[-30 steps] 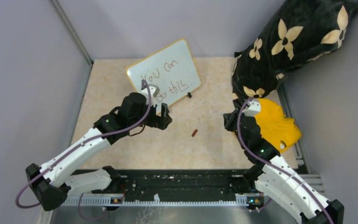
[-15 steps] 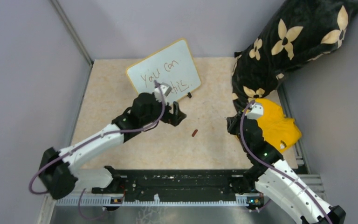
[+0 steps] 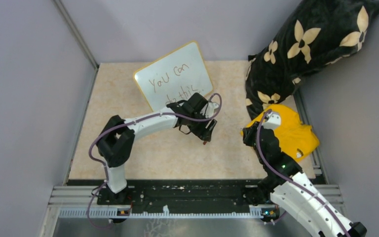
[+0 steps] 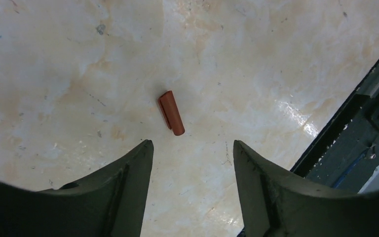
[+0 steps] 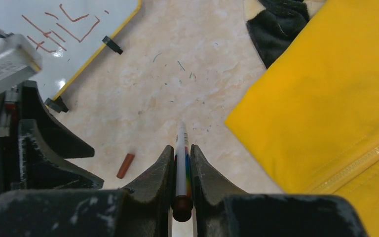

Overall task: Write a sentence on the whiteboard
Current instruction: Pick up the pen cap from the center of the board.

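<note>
Your whiteboard (image 3: 173, 74) sits at the far side of the table (image 3: 138, 158), left of centre and turned at an angle. Two small black feet show at its near edge. The sentence (image 3: 169, 78) reads "You can" on the top line. The lower line, "do this", is partly covered from above by your left arm.

Your left gripper (image 4: 192, 147) hangs just in front of the board, jaws apart with nothing between them. A small red cap (image 4: 171, 113) lies on the table just beyond its fingertips.

Your right gripper (image 5: 181, 154) is clamped on a marker (image 5: 181, 163) with a white barrel and a rainbow band, tip pointing away. To its right lies a yellow zipped garment (image 5: 325, 94). This touches a black cushion (image 3: 316, 44) with cream flowers in the far right corner. The label on the grey box (image 5: 5, 64) at your left wrist is too blurred to read.
</note>
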Controlling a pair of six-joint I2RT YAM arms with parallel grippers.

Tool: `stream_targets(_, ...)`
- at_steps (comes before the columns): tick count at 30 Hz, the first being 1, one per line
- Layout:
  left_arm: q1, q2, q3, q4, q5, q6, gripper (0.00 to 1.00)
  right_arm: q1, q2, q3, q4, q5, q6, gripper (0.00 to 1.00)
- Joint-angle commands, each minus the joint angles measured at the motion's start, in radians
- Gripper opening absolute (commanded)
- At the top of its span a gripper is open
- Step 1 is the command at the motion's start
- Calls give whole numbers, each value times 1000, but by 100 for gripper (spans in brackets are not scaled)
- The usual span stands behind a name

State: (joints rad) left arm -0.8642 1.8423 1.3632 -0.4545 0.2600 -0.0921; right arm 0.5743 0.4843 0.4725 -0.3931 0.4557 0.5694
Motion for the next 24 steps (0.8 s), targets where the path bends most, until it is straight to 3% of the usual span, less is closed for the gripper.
stream_targets(1,-4,91,88,-116,38,11,62,7,-17,57,-9,20,1,0)
stream_targets(5,-5,174,160,-160,38,-9,53,7,-22,63,-19,28,-4,0)
stream_targets(24,-52,293,246,-227,-152,-7,46,6,-71,24,-6,11,29,0)
